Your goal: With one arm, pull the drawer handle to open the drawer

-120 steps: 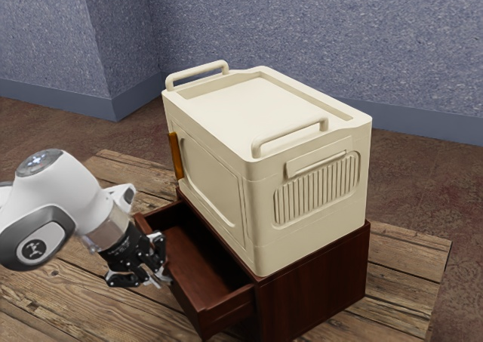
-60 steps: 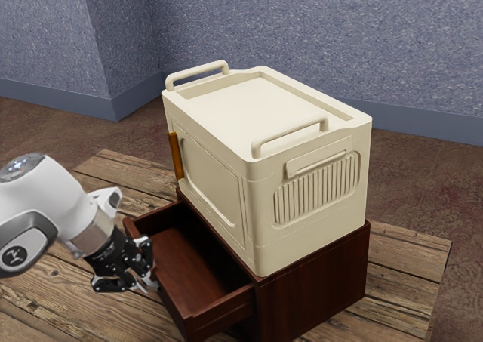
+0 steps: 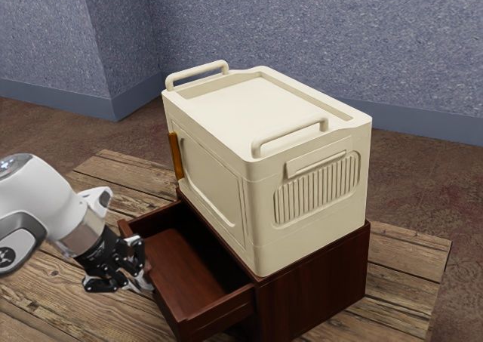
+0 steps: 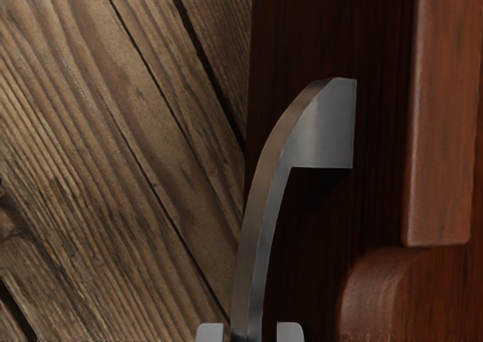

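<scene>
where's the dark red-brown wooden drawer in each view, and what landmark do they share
Exterior view: the drawer, pulled out, low and left of centre, below the cream rectangular box.
Wrist view: its dark front, directly behind the curved silver handle.
Shared landmark: the brown wooden plank table.

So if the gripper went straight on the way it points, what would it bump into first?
The drawer's metal handle, right at the gripper; beyond it, probably the drawer front, though depth is unclear.
</scene>
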`<action>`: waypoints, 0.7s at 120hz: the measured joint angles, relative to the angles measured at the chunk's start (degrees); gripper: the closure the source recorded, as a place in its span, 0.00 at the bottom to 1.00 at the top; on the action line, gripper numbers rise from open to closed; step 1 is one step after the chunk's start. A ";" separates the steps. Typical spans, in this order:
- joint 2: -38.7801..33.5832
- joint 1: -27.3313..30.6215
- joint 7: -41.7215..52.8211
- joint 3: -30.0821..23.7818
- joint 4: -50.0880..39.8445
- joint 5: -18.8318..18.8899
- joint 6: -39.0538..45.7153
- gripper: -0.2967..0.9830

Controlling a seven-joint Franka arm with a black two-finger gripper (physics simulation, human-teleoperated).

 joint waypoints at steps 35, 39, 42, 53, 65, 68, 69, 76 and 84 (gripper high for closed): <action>-1.41 0.46 -0.07 -0.01 0.00 0.50 -2.12 0.83; -1.52 0.46 -0.08 -0.01 0.00 0.53 -2.27 0.83; -1.60 0.48 -0.08 -0.01 0.00 0.54 -2.38 0.83; -1.79 0.53 -0.11 -0.01 0.01 0.57 -3.11 0.83; -2.25 1.12 -0.14 -0.03 0.00 0.55 -4.41 0.82; -2.56 1.31 -0.14 -0.01 0.00 0.57 -4.72 0.83; -2.66 1.42 -0.15 -0.01 0.00 0.57 -4.86 0.83; -3.15 1.87 -0.16 0.00 0.00 0.61 -5.81 0.83; -3.49 2.03 -0.17 0.00 0.00 0.71 -6.80 0.82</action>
